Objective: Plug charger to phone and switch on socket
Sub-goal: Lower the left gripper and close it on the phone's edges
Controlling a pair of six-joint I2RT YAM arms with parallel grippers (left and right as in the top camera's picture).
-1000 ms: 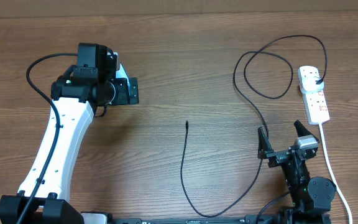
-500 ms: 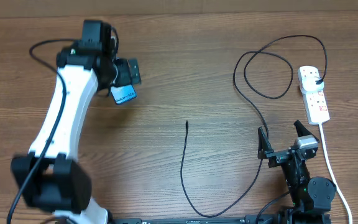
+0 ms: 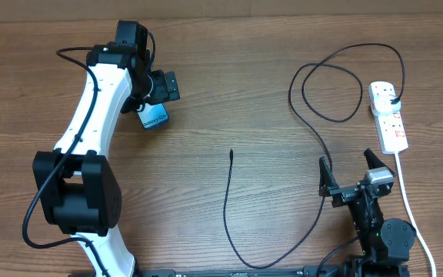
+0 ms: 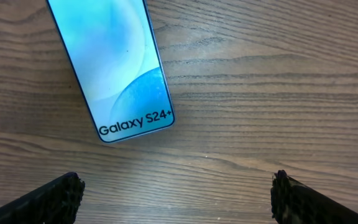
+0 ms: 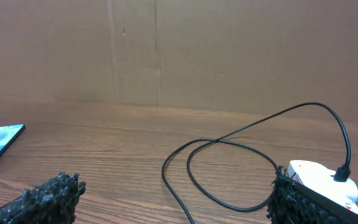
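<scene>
Overhead: left tool (image 3: 164, 87) gaped empty beside phone (image 3: 154, 118), right tool (image 3: 350, 174) likewise wide; a skewed grab might skid phone away.

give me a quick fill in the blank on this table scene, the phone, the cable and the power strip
The slim phone with the light-blue screen reads Galaxy ____.
The long thin black cable's black plug sits in the ____ elongated power strip.
The cable's small connector tip lies loose on the brown ____ table.
The left gripper and the right gripper both stand ____.
Missing words: S24+; white; wooden; open.
</scene>
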